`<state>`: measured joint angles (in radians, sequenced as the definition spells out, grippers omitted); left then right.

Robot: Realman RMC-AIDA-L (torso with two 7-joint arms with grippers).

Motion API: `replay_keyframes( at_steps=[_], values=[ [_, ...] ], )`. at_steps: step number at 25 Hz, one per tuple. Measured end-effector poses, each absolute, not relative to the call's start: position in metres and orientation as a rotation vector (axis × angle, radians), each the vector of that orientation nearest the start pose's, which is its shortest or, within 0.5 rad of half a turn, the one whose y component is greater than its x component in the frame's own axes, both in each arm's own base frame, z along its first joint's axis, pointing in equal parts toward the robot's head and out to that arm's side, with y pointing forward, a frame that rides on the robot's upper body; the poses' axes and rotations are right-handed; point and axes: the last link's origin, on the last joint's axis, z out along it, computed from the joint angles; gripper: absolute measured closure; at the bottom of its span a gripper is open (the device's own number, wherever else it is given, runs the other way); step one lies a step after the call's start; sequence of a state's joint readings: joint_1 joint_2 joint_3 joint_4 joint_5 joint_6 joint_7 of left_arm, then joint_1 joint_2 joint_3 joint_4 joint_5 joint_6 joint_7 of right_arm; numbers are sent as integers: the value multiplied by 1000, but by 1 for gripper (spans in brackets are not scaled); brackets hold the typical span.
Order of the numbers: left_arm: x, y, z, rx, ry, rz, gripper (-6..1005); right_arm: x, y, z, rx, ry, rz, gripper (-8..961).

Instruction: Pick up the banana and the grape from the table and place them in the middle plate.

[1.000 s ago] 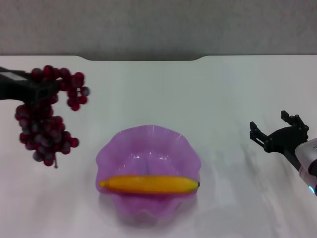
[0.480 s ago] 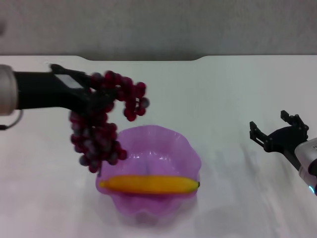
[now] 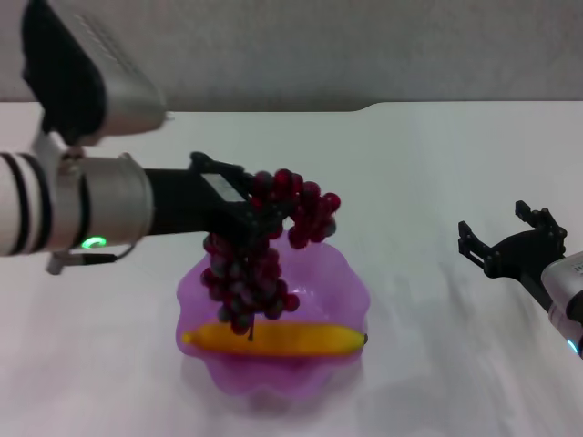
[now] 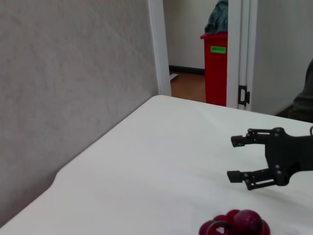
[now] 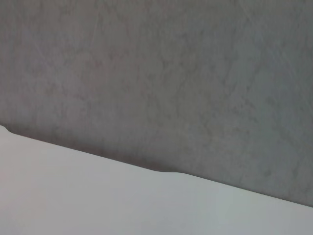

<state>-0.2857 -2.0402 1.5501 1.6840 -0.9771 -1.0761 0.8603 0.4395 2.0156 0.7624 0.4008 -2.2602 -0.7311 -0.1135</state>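
The banana [image 3: 273,340] lies in the near part of the middle plate [image 3: 346,282] on the bench [image 3: 428,182], the left pincer [image 3: 250,214] clamps the grape [image 3: 250,273] dangling above that plate, and the right pincer [image 3: 510,238] hangs spread wide, well off to the plate's right.

No wording can be read anywhere. One label is a small green sticker [image 4: 218,49] on the front of the red bin [image 4: 215,68], at the upper right of the left wrist view; dark marks show on it but are too small to make out. In the head view, at the left of the frame, a green light [image 3: 93,243] glows on the left arm's silver wrist, with no characters on it.
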Motion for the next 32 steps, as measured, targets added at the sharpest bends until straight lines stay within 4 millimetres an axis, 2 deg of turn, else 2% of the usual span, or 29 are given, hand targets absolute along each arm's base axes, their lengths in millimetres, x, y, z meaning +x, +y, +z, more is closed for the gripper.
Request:
replay_keyframes(
  at_steps=[4, 7, 17, 22, 32],
  values=[
    [-131, 343, 2, -2559, -404, -226, 689, 321, 348, -56, -1863, 551, 369, 46],
    [-142, 349, -13, -2557, -428, -164, 689, 321, 348, -57, -1863, 552, 370, 46],
    [-159, 365, -27, -2523, -490, -129, 690, 321, 348, -57, -1864, 552, 372, 46],
    [-165, 366, -28, -2517, -490, -103, 690, 320, 349, -57, -1864, 551, 371, 46],
    [-175, 364, -44, -2528, -473, -25, 688, 320, 350, -57, -1866, 550, 369, 46]
  ],
)
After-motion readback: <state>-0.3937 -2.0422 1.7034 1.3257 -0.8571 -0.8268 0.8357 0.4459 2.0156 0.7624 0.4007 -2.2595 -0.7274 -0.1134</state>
